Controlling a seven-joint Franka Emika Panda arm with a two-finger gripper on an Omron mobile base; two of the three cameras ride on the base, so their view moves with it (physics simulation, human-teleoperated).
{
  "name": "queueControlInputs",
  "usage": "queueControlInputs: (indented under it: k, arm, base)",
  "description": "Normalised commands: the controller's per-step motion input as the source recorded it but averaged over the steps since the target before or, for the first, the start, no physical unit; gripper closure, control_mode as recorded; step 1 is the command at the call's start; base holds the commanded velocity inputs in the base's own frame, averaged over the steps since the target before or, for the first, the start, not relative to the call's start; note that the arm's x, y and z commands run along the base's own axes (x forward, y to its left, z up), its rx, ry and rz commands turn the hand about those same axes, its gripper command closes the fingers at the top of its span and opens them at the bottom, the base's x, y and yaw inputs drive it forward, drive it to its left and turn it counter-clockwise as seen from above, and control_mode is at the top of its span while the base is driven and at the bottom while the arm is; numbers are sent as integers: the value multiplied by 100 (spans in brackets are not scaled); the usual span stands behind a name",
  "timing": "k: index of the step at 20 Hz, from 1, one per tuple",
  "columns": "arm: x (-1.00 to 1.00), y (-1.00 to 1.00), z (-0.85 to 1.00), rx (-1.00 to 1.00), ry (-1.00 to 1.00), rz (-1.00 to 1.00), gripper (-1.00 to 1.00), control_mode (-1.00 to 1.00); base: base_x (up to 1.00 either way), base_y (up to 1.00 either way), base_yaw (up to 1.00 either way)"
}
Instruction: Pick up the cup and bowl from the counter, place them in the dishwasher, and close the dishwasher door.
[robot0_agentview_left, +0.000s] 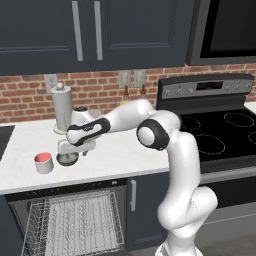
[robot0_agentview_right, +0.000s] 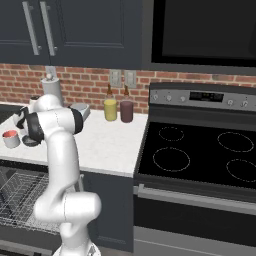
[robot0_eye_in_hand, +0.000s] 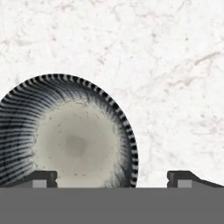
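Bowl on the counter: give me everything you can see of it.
The small shallow round dark-grey bowl looks glazed or metallic: a black-and-pale striped ribbed rim and wall around a smooth pale grey-beige centre. It sits upright and empty on the white veined marble-like counter, right of the light-grey cup with the red-pink interior, apart from it. The open two-finger gripper hangs directly above, one fingertip over the bowl, the other over bare counter. Contact cannot be told.
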Motion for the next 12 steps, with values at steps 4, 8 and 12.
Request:
queueControlInputs:
  k: [4, 8, 12]
  arm:
    - [24, 0, 0, 0, 1, 0, -100, -100]
    - [8, 5, -9, 0, 5, 0, 100, -100]
    - [1, 2, -13, 0, 8, 0, 100, -100]
  base:
    - [0, 0, 0]
    - [0, 0, 0]
    - [0, 0, 0]
